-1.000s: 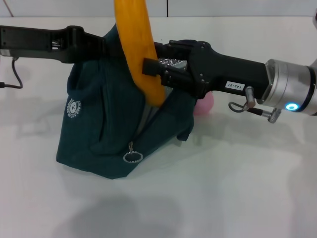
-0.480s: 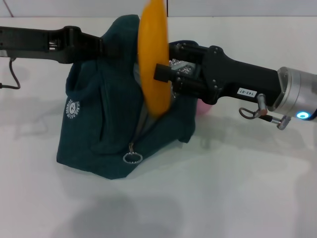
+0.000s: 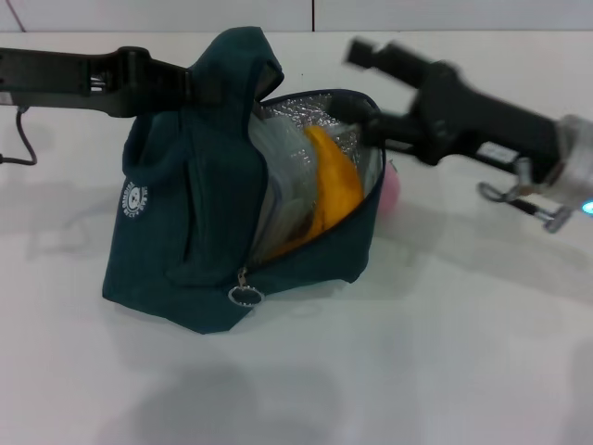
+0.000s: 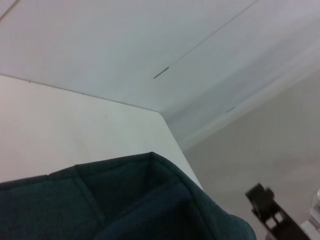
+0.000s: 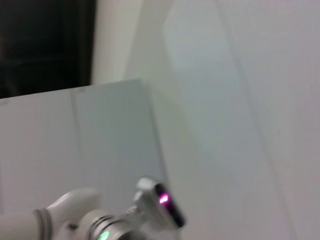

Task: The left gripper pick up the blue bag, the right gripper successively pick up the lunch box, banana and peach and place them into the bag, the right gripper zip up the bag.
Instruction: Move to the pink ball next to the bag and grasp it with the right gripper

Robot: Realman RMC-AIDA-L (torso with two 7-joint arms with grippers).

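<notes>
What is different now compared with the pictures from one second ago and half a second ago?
The right gripper let go of the banana, which now lies inside the blue bag; the gripper is open and has pulled back to the right of the opening. The left gripper still holds the bag's top, and the peach stays behind the bag.

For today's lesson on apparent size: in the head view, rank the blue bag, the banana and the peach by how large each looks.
1. blue bag, by far the largest.
2. banana, only its part showing inside the open bag.
3. peach, just a pink sliver behind the bag, so its true size cannot be judged.
</notes>
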